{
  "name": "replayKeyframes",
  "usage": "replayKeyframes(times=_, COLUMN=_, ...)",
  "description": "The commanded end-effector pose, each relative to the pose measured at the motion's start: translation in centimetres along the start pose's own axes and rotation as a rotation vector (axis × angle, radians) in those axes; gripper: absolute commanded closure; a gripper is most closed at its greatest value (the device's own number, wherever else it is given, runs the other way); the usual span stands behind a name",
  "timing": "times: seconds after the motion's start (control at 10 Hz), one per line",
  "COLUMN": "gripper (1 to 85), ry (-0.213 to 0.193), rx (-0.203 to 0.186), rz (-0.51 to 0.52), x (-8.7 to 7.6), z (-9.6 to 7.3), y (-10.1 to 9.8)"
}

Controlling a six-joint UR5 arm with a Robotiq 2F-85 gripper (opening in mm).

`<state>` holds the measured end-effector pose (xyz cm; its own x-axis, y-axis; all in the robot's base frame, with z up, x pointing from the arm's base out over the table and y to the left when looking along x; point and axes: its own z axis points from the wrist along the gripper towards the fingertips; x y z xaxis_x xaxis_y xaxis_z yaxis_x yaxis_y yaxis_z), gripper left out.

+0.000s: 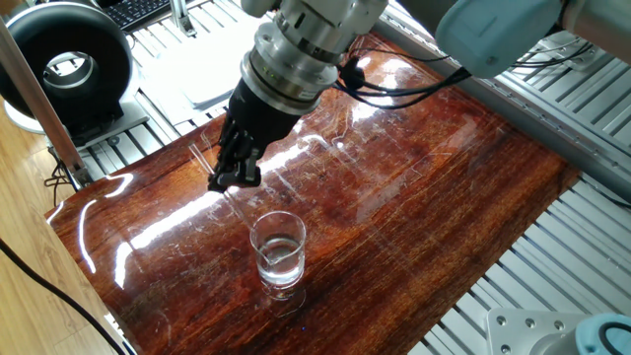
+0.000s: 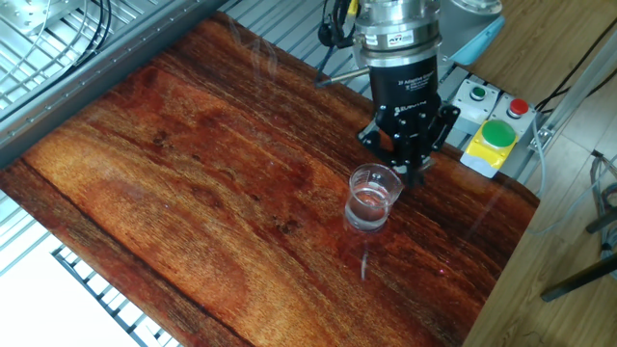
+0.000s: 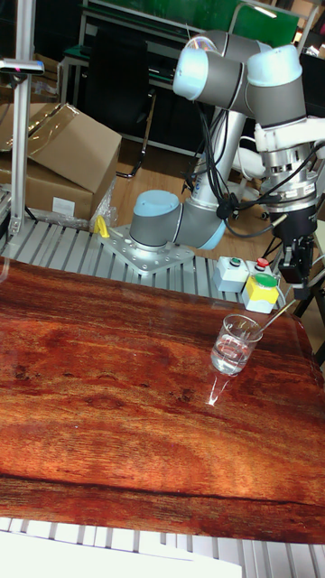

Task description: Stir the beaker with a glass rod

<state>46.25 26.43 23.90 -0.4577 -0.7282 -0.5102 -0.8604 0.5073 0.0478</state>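
The beaker (image 1: 278, 252) (image 2: 372, 198) (image 3: 236, 343) stands upright on the glossy wooden table (image 1: 414, 197), with clear liquid in its lower part. My gripper (image 1: 235, 178) (image 2: 412, 170) (image 3: 295, 274) hangs just beside and above its rim, shut on the glass rod (image 3: 275, 316). The rod slants down from the fingers into the beaker; in one fixed view the glass rod (image 1: 244, 211) shows only as a faint line below the fingertips. In the other fixed view I can make the rod out against the glare.
A yellow box with a green button (image 2: 496, 135) and a white box with a red button (image 2: 519, 108) sit at the table's edge right behind the gripper. A black round device (image 1: 65, 65) and a wooden post stand off the table's corner. Cardboard boxes (image 3: 54, 153) lie beyond the aluminium frame.
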Motion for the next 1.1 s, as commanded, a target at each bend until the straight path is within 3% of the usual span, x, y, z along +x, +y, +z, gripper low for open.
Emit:
replayKeyframes(times=0.0, gripper=84.7, ry=0.055, rx=0.023, rz=-0.084, x=1.3, z=-0.4, y=-0.9)
replayKeyframes(times=0.4, gripper=84.7, ry=0.039, rx=-0.040, rz=0.077, x=1.1, z=-0.5, y=0.9)
replayKeyframes(times=0.6, gripper=84.7, ry=0.000, rx=-0.051, rz=0.129, x=0.1, z=-0.4, y=1.2)
replayKeyframes(times=0.7, gripper=84.7, ry=-0.043, rx=-0.056, rz=0.165, x=-1.0, z=-0.4, y=1.2)
replayKeyframes(times=0.9, gripper=84.7, ry=-0.052, rx=-0.017, rz=0.112, x=-1.1, z=-0.2, y=0.0)
replayKeyframes(times=1.0, gripper=84.7, ry=-0.023, rx=0.008, rz=0.045, x=-0.1, z=-0.2, y=-0.8)
